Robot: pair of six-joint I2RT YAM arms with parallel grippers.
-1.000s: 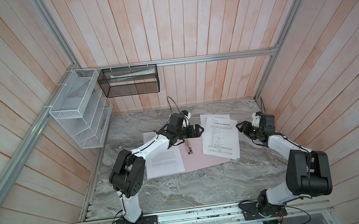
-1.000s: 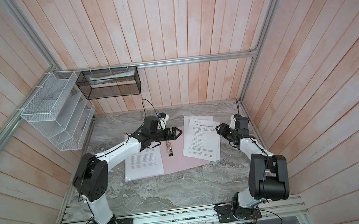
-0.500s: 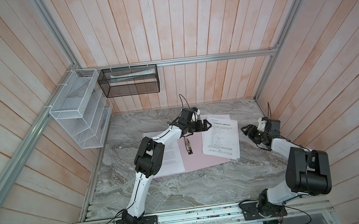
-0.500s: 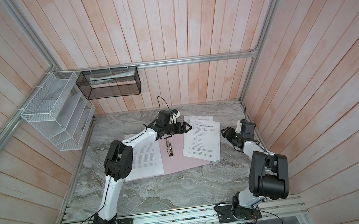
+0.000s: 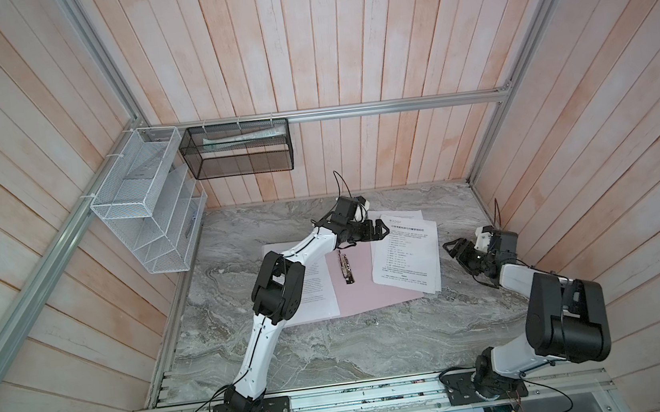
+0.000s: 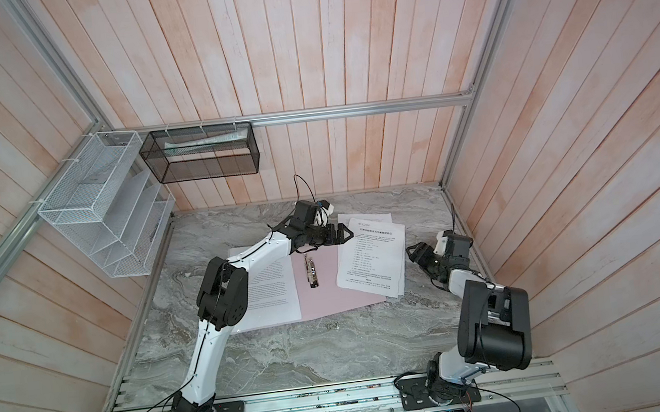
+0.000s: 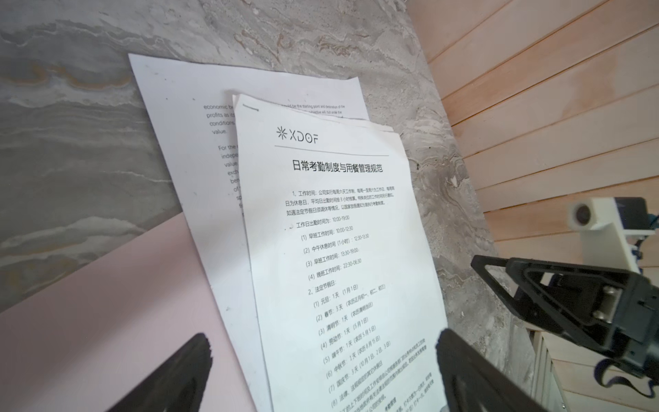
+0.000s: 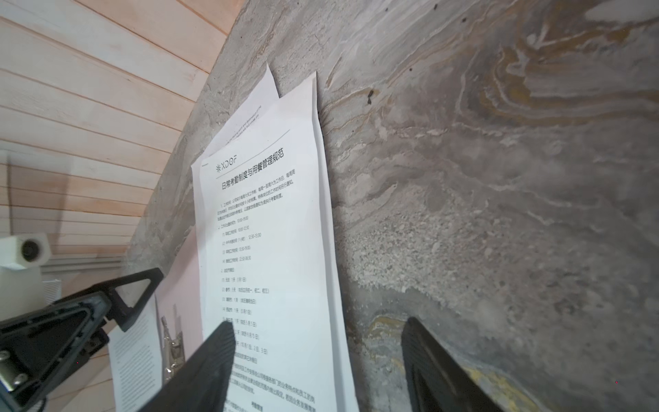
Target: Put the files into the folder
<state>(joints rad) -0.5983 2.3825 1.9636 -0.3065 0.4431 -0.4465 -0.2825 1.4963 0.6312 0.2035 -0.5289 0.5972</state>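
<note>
Over the last second the two arms have swapped roles at the open pink folder [image 5: 371,296]. The right gripper [image 5: 452,253] has pulled back from the right edge of the files [image 5: 405,257]. It now sits apart from them over the table [image 5: 335,352], jaws spread and empty. The left gripper [image 5: 381,229] has swung from the metal clip bar [image 5: 345,270] out to the stack's far left corner. It hovers there fully spread, holding nothing.

The stack, topped by the sheet with the bold heading [image 7: 338,249], lies on the folder's right half. It spills past the folder's far and right edges onto the table. Another printed sheet [image 5: 317,296] lies left of the clip bar.

The files look placed but neither squared nor clipped, so the left arm probably means to nudge them inward next.
</note>
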